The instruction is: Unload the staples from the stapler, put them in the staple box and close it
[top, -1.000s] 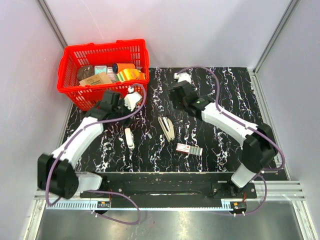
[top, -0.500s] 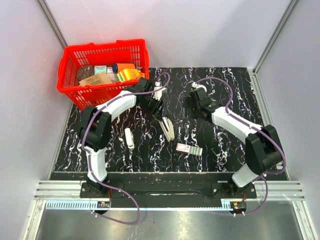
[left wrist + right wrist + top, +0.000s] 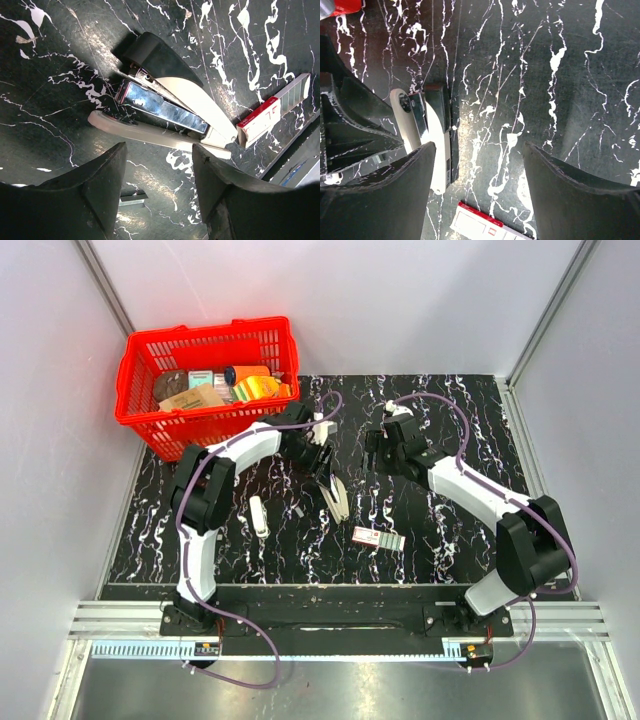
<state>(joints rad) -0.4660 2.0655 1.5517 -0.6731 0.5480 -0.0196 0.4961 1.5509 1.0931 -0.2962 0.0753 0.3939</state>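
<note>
Hovering my left gripper (image 3: pixel 159 154), jaws spread and empty, I should centre it across the stapler (image 3: pixel 165 107) before closing.

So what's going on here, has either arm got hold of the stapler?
Neither arm holds anything. The stapler lies swung open on the black marbled table, its chrome staple channel exposed. The left gripper hovers just over it with jaws open. The right gripper hangs open beside it, over bare table. A small red-and-white box and a short white bar lie close by, untouched.
</note>
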